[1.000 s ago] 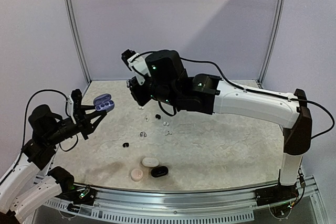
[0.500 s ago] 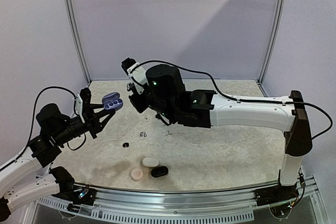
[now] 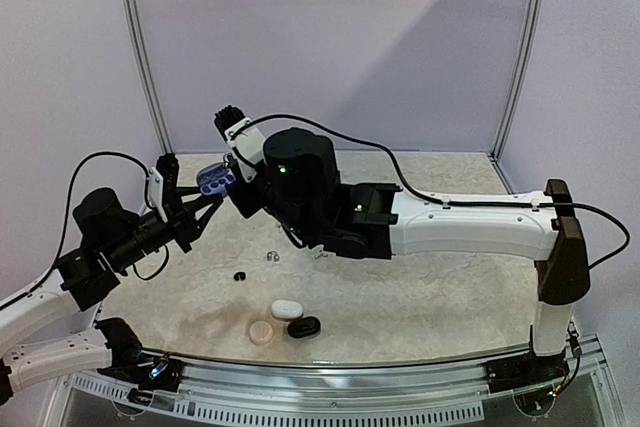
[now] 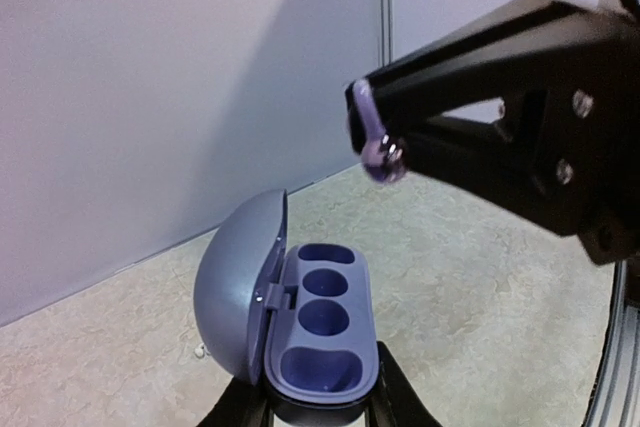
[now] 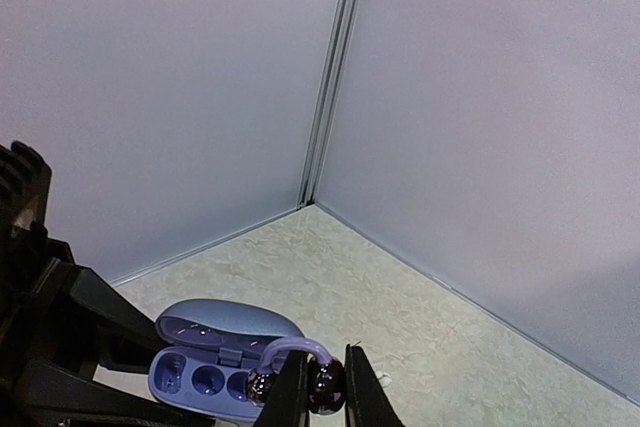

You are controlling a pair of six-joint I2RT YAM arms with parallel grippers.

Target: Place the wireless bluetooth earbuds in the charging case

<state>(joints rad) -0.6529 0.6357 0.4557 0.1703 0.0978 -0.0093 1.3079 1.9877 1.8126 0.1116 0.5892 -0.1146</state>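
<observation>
Earbud with lilac hook pinched in closed right fingers, open charging case clamped by left fingers

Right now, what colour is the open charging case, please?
Lavender-blue case, best in left wrist view.

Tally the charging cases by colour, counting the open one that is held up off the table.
Blue-purple case: 1
White case: 1
Black case: 1
Peach case: 1
Total: 4
</observation>
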